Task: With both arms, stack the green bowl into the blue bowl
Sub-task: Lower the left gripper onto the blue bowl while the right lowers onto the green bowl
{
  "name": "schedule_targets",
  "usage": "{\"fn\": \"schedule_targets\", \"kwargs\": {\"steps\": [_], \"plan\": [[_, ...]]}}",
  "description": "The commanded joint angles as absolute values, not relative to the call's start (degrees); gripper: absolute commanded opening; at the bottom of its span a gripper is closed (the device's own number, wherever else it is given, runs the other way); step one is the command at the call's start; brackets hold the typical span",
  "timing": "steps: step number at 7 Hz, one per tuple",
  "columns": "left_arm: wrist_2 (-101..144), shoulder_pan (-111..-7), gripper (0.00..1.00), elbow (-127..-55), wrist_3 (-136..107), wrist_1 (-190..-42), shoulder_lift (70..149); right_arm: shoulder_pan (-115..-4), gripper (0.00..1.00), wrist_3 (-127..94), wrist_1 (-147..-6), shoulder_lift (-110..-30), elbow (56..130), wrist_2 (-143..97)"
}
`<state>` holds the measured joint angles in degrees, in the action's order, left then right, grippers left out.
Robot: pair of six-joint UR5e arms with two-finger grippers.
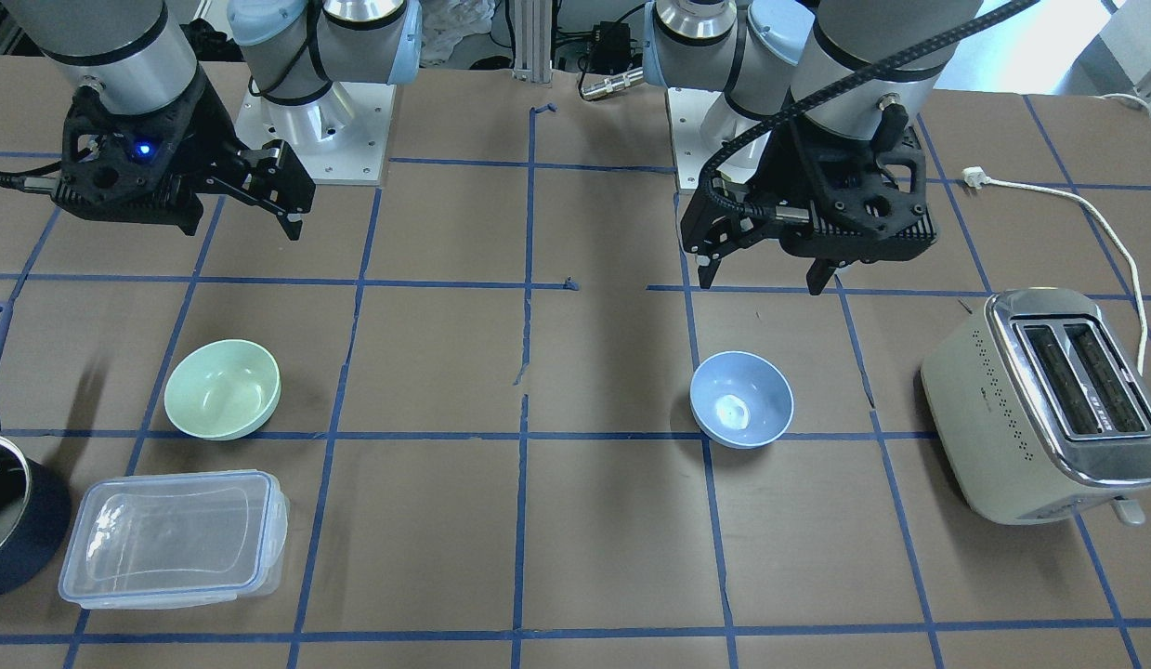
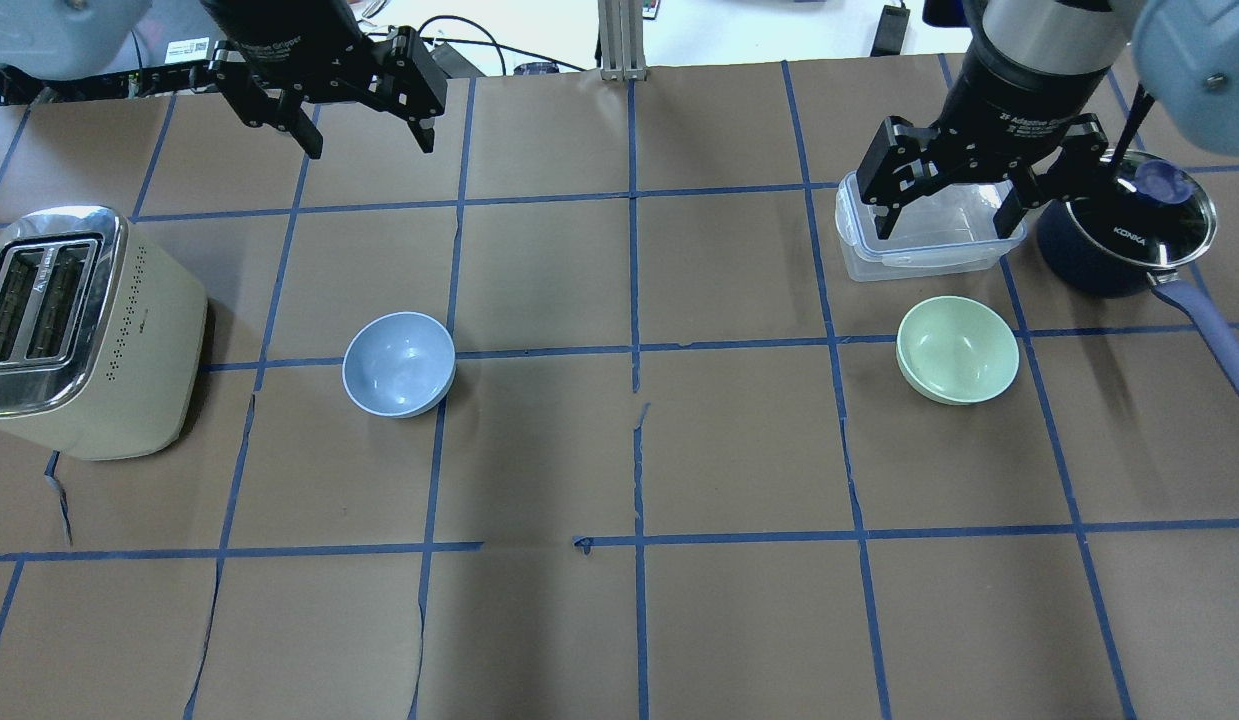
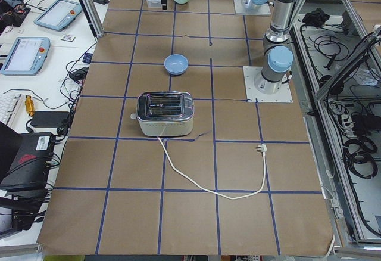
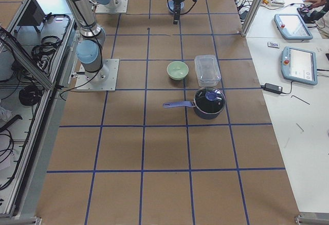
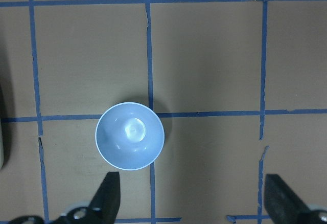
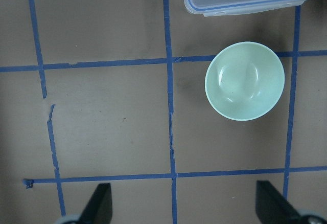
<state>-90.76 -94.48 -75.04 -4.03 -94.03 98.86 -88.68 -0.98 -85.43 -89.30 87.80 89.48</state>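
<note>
Fingers apart; 2 bowls: grn, blue

Open table lies between green bowl and blue bowl; container and pot crowd the green.

Overhead/front cams opposed, share table; wrist cams down.

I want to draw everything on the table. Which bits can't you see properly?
- Dark pot: in the front-facing view the left edge cuts it off, so only part of it and its handle show.
- Clear box: in the overhead view its far side is hidden behind the right end effector.
- Toaster: its slots are too dark in every view to see inside.
- Left end effector: its wrist view shows only the fingertips at the bottom edge.
</note>
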Motion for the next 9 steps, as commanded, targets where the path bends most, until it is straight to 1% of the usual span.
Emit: {"fn": "schedule_targets", "kwargs": {"steps": [1, 4, 5, 6, 7, 8, 9], "plan": [[-90.79, -94.48, 1.0, -76.9, -4.04, -93.87, 98.0, -88.68, 1.0, -0.71, -85.43, -89.04, 87.8, 89.56], [-90.79, -94.48, 1.0, -76.99, -4.04, -93.87, 98.0, -87.37, 1.0, -0.27, -85.43, -88.51, 88.24, 89.73], [-90.79, -94.48, 1.0, -76.99, -4.04, -93.87, 98.0, -86.93, 1.0, -0.79, -85.95, -87.9, 89.46, 89.04], [-90.79, -94.57, 1.0, -77.08, -4.04, -94.04, 98.0, -85.71, 1.0, -0.18, -91.09, -86.67, 92.34, 89.64], [-90.79, -94.48, 1.0, -77.43, -3.96, -94.13, 98.09, -84.48, 1.0, 0.0, -95.58, -86.57, 96.81, 89.65], [-90.79, -94.4, 1.0, -79.43, -3.96, -93.52, 99.3, -83.24, 1.0, 1.04, -102.76, -85.88, 101.9, 89.39], [-90.79, -94.22, 1.0, -84.41, -3.87, -90.82, 100.88, -82.28, 1.0, 2.62, -109.88, -84.74, 105.69, 89.56]]}}
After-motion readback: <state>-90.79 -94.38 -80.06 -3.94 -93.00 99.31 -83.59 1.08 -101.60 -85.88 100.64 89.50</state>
